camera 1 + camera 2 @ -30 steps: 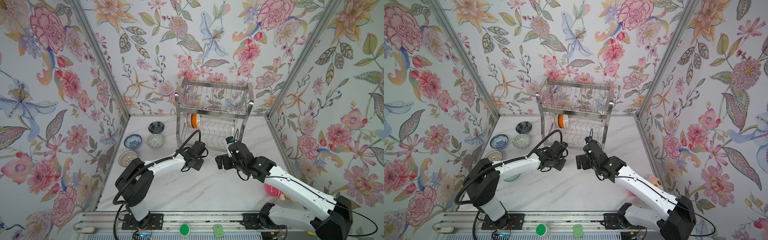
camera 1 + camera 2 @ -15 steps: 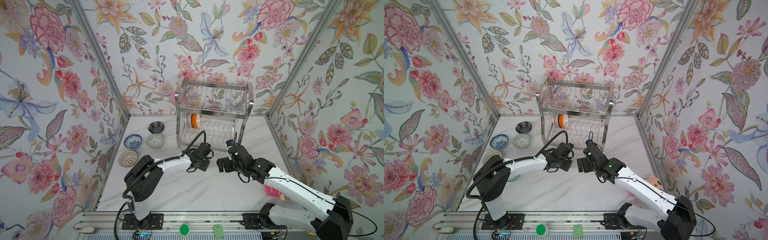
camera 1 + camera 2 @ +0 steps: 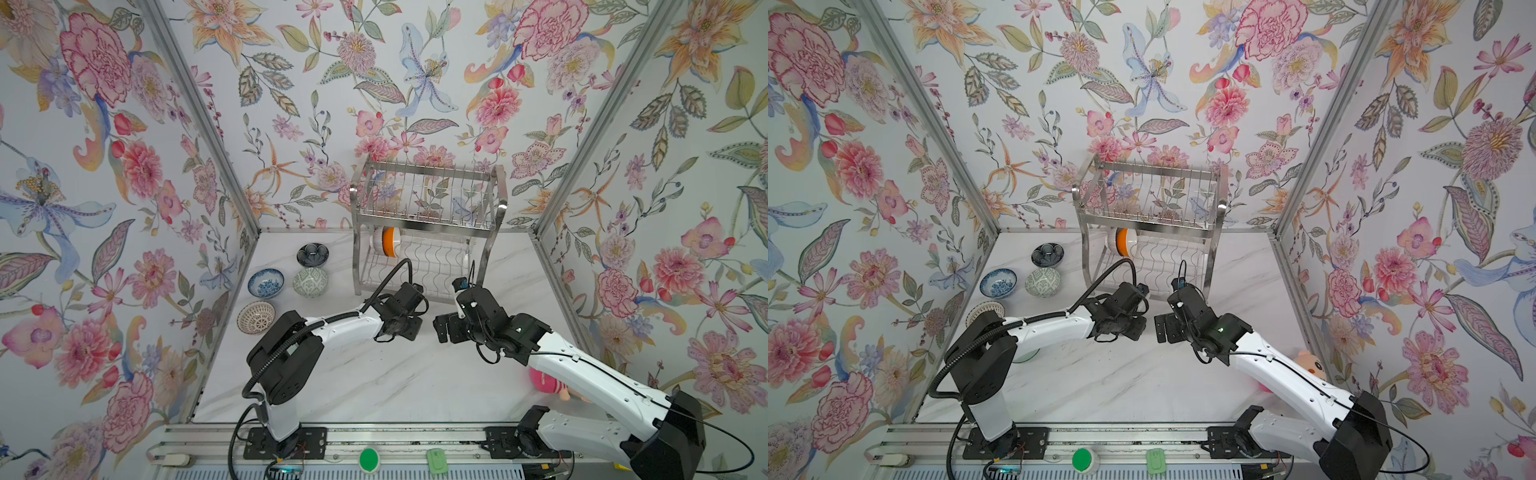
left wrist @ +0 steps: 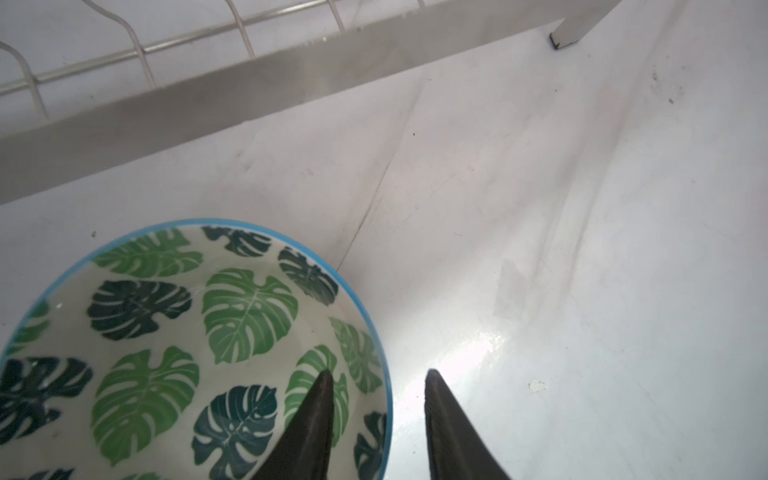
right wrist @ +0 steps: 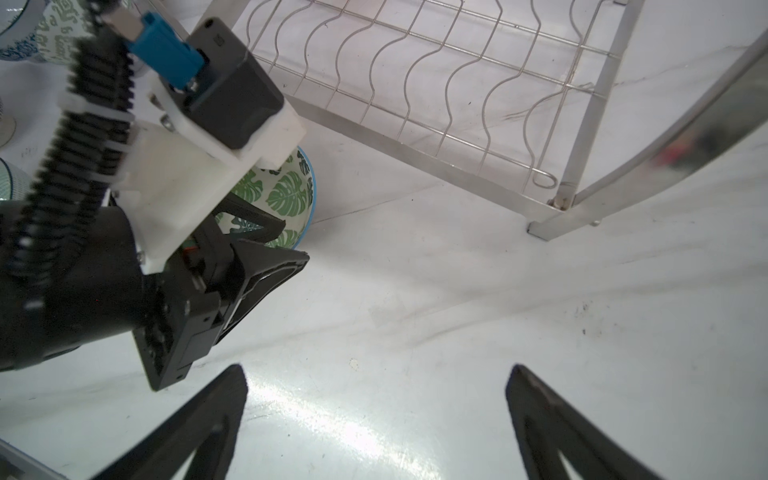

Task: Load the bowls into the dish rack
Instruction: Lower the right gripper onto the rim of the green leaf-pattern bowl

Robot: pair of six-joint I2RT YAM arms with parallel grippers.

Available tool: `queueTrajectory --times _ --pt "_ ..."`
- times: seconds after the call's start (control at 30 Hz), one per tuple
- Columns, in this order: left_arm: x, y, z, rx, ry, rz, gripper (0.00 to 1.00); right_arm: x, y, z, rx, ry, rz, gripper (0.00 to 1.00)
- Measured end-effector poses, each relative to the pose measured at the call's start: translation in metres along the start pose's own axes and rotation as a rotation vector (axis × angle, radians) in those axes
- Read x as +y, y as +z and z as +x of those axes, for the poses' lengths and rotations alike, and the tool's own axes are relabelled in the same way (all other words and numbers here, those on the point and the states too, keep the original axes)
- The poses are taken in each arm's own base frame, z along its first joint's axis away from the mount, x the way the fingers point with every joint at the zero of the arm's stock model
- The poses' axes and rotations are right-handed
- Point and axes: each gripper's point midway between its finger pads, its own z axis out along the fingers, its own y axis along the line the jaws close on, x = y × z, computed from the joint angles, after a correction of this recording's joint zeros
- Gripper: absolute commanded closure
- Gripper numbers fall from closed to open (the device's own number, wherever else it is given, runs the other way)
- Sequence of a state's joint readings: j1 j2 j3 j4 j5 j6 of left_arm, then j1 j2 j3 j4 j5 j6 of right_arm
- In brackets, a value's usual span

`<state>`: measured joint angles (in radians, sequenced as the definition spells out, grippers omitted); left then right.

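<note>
The tabletop (image 3: 374,386) holds a dish rack (image 3: 424,217) at its back edge, bowls (image 3: 310,282) near its left edge, a toy (image 3: 542,382) near its right.

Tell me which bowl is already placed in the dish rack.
The white-and-orange bowl: it alone stands on its edge in the lower shelf of the dish rack, at the left end. The other bowls sit on the table.

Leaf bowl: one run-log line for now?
left gripper: open, astride leaf bowl rim | leaf bowl: upright on table before dish rack | right gripper: open, empty
</note>
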<state>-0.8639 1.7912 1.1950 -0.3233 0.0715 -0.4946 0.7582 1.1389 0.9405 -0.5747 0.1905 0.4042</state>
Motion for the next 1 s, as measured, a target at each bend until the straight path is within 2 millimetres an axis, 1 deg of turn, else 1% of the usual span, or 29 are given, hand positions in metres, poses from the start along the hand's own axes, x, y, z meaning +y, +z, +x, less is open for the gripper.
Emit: queueTrajectory --times 0.07,0.13,0.17,0.2,0.27,0.3,0.33,0.43,0.53,0.63,0.77,0.9,1.0 --pt "0.002 -0.01 -0.007 -0.025 -0.008 0.002 0.54 0.002 -0.005 -0.01 -0.02 0.005 -0.008 0.01" --pt "0.006 -0.026 -0.017 -0.06 -0.017 0.006 0.46 0.006 -0.012 -0.022 -0.047 0.012 -0.021 0.01" --pt "0.01 -0.034 -0.022 -0.08 -0.023 0.004 0.44 0.008 -0.015 -0.027 -0.058 0.014 -0.028 0.01" --pt "0.015 -0.044 -0.028 -0.105 -0.035 0.002 0.38 0.011 -0.017 -0.033 -0.067 0.017 -0.036 0.01" --pt "0.028 -0.065 -0.038 -0.155 -0.054 -0.009 0.19 0.015 -0.017 -0.041 -0.073 0.02 -0.048 0.01" --pt "0.036 -0.077 -0.042 -0.184 -0.068 -0.015 0.08 0.018 -0.015 -0.044 -0.068 0.02 -0.053 0.01" --pt "0.046 -0.09 -0.046 -0.214 -0.085 -0.023 0.01 0.021 -0.012 -0.046 -0.061 0.019 -0.055 0.01" --pt "0.073 -0.119 -0.049 -0.282 -0.14 -0.052 0.01 0.03 0.004 -0.044 -0.021 0.002 -0.055 0.01" --pt "0.101 -0.135 -0.04 -0.312 -0.193 -0.091 0.01 0.047 0.022 -0.036 0.021 -0.034 -0.058 0.01" --pt "0.126 -0.138 -0.021 -0.311 -0.246 -0.129 0.01 0.069 0.038 -0.027 0.054 -0.083 -0.06 0.01" --pt "0.15 -0.138 0.006 -0.304 -0.324 -0.167 0.01 0.096 0.057 -0.016 0.077 -0.134 -0.06 0.01" --pt "0.166 -0.134 0.03 -0.31 -0.407 -0.148 0.0 0.118 0.077 -0.009 0.095 -0.163 -0.062 0.01" --pt "0.172 -0.123 0.048 -0.294 -0.469 -0.104 0.01 0.135 0.093 -0.008 0.099 -0.188 -0.056 0.01"
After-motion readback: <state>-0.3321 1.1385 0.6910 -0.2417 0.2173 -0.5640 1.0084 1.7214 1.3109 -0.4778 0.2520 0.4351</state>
